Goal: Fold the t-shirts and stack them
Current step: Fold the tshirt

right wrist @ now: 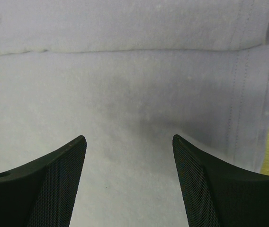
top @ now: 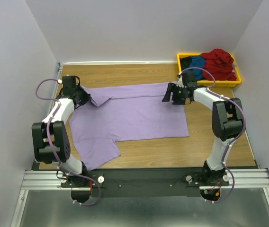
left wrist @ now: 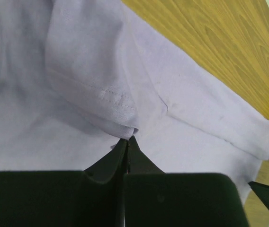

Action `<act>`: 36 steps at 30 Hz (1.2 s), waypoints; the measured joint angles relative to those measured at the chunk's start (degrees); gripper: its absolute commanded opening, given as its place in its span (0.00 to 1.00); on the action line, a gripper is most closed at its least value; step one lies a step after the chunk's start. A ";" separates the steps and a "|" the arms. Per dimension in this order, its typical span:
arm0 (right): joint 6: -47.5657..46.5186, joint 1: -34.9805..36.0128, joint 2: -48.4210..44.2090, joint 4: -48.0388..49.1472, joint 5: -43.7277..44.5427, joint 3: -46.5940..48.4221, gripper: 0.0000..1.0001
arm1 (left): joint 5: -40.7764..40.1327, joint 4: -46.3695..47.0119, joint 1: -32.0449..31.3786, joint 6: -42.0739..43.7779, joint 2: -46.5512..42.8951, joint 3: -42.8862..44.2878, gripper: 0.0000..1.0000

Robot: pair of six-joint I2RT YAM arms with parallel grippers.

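Note:
A large lavender t-shirt (top: 130,116) lies spread on the wooden table, its far edge folded over. My left gripper (top: 83,98) is at the shirt's far left, shut on a fold of the sleeve hem (left wrist: 125,113), pinched at the tips (left wrist: 128,139). My right gripper (top: 171,94) hovers open over the shirt's far right corner; the cloth (right wrist: 125,94) fills the view between its fingers (right wrist: 130,142), with the stitched hem at the right. Dark red (top: 222,64), blue (top: 198,62) and black (top: 186,64) shirts lie heaped in the yellow bin.
The yellow plastic bin (top: 238,78) stands at the far right corner of the table (top: 219,142), just behind my right arm. White walls close in the table on three sides.

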 measured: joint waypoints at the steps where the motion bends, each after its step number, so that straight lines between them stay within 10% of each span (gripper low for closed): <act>1: 0.13 0.00 0.00 0.00 -0.59 -0.13 0.80 | 0.02 -0.35 -0.15 -1.18 -1.36 -0.90 0.05; 21: 0.44 0.15 -0.72 0.02 -5.44 -1.51 0.80 | -1.53 -3.45 -4.66 -15.26 -11.47 -14.62 0.10; 30: 0.44 1.14 -0.72 0.02 -6.60 -1.51 0.80 | -2.89 -3.63 -4.66 -14.97 -12.13 -14.45 0.61; 36: 0.55 1.84 -0.72 -0.13 -7.65 -0.83 0.76 | -5.88 -4.11 -4.52 -12.68 -13.97 -13.29 0.58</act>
